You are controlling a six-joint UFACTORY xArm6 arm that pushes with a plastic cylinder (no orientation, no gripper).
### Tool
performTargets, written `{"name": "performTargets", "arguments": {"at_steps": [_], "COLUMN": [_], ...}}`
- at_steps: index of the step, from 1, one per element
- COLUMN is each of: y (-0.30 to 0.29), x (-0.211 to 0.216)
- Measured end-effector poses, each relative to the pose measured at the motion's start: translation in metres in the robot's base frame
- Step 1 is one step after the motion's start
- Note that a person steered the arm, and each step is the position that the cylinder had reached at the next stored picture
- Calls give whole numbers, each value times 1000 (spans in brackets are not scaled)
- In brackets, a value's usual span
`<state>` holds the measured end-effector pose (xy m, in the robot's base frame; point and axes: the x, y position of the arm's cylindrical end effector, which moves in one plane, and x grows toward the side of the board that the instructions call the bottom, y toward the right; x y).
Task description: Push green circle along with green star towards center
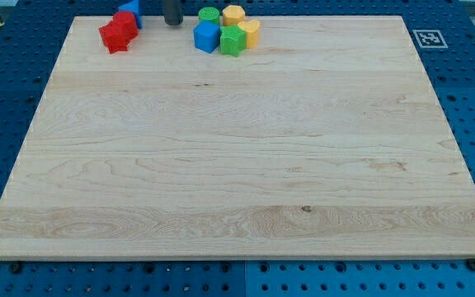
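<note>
The green circle [209,15] sits at the view's top edge of the wooden board [237,165]. The green star [232,40] lies just below and right of it, touching a blue cube [207,36] on its left. My tip [172,22] is at the top edge, left of the green circle and a short gap from the blue cube, touching no block.
Two yellow blocks [234,14] [249,32] crowd the green pair on the right. A red star [115,35], a red block [127,20] and a blue block [131,7] cluster at the top left. A marker tag [428,38] is at the top right corner.
</note>
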<state>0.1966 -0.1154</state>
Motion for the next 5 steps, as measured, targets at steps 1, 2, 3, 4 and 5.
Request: {"name": "performTargets", "arguments": {"at_steps": [1, 2, 3, 4, 5], "y": [16, 44, 77, 82, 82], "x": [-4, -4, -3, 11, 29]}}
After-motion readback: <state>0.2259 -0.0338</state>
